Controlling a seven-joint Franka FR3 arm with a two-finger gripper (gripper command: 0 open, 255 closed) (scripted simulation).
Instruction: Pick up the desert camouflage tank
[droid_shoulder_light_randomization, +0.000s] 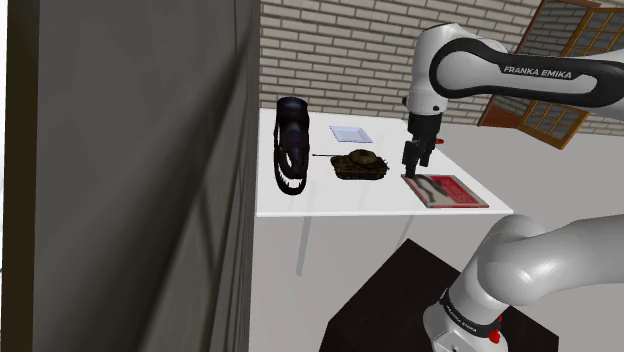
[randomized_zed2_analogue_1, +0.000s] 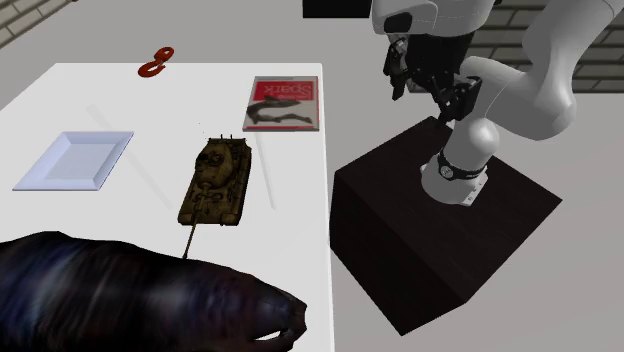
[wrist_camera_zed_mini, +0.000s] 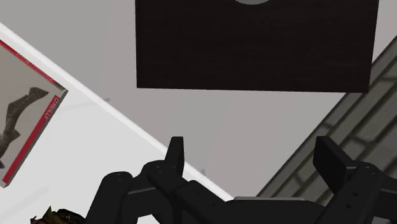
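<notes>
Tank (brown-olive camouflage) sits upright on white table, roughly mid-table, barrel pointing toward dark shoe-like object. Flat white tray lies beyond tank in shoulder view. Red-edged flat box lies near table edge on stand side. Gripper hangs above that edge just beside box, apart from tank. In wrist view, fingers spread wide, nothing between them, nothing held. Small red object lies at table's far corner in second exterior view.
</notes>
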